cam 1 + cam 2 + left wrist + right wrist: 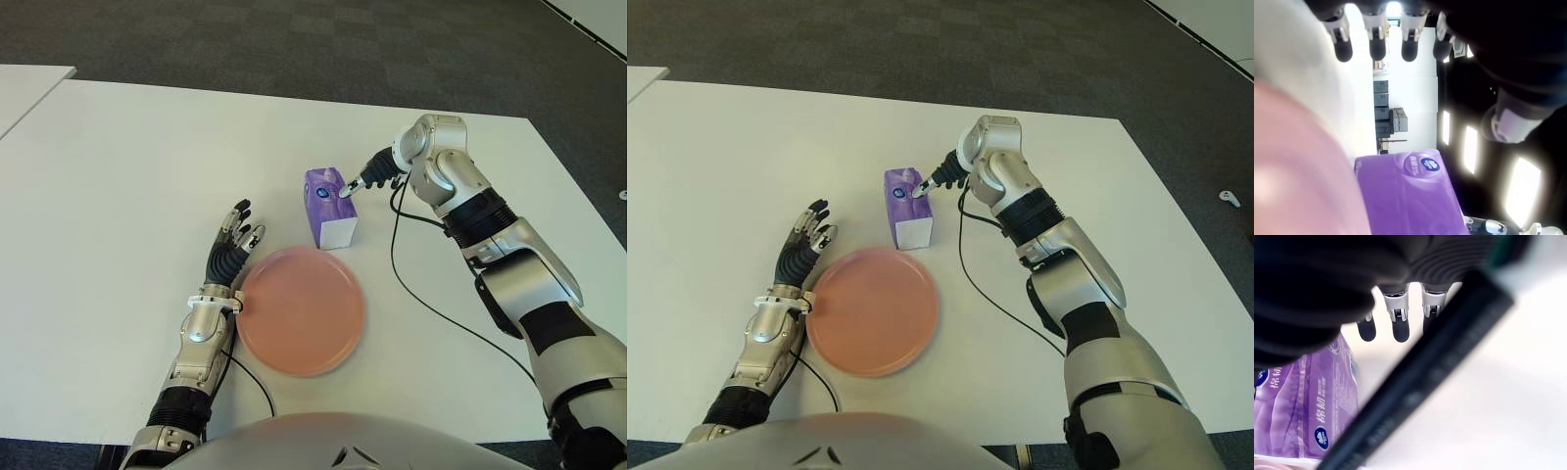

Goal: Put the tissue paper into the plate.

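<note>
The right robot hand point(364, 181), fingers apart, touched the purple tissue pack point(328, 207) standing just beyond the empty round pink plate point(301, 310), nothing yet grasped or moved.

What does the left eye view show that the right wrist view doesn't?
Only the left eye view shows the whole pink plate, the left hand open beside it, and the whole white table. Only the right wrist view shows the printing on the pack's side. Both show the purple tissue pack standing off the plate, with the right hand open at its top.
</note>
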`<state>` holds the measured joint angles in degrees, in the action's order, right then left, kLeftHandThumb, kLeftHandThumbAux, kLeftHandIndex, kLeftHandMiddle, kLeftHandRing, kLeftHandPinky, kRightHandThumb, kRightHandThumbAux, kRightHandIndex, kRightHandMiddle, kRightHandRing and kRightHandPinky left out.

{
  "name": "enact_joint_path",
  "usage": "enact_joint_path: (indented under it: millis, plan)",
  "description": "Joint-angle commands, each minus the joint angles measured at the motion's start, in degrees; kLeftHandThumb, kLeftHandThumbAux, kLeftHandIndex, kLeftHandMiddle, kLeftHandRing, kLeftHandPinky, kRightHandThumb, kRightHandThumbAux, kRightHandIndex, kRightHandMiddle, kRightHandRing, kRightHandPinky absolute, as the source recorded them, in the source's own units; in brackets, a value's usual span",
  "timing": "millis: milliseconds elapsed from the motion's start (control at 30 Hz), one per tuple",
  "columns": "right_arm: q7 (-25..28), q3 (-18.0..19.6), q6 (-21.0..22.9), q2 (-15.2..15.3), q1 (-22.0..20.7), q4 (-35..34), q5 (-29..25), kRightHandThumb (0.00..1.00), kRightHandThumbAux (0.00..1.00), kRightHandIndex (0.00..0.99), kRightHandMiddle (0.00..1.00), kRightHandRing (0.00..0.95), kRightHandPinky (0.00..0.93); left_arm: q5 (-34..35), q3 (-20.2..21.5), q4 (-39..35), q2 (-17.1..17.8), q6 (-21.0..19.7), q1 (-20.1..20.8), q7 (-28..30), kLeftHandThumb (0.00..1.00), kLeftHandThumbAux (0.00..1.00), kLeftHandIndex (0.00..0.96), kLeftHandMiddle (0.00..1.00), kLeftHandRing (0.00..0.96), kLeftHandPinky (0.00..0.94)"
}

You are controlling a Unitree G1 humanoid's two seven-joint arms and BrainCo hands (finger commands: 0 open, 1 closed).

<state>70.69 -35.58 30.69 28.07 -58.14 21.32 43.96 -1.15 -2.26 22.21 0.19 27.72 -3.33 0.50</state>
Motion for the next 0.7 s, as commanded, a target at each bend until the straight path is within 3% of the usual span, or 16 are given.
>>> enact_joint_path:
  millis: [33,400,700]
  plan:
    - [-0.51,-0.01,1.57,-1.58,1.95,-0.52,-0.83,0.134,0.328,0.0,0.0,0.0,0.0,0.15,0.27,3.21,-0.1,-2.18,-2.65,0.39,0.0,0.519,0.0,0.0,0.0,0.0]
    - [-6.77,1.57,-0.37,-5.32,1.18,5.62,-3.98,0.123,0.344,0.0,0.0,0.0,0.0,0.25,0.31,4.12,-0.89,-1.4,-2.59,-0.06,0.0,0.522,0.0,0.0,0.0,0.0]
    - [-11.33,2.96,-5.04,-7.57,-3.89,12.2,-6.31,0.114,0.343,0.0,0.0,0.0,0.0,-0.19,0.33,3.31,-1.12,-2.02,-2.91,-0.37,0.0,0.509,0.0,0.0,0.0,0.0]
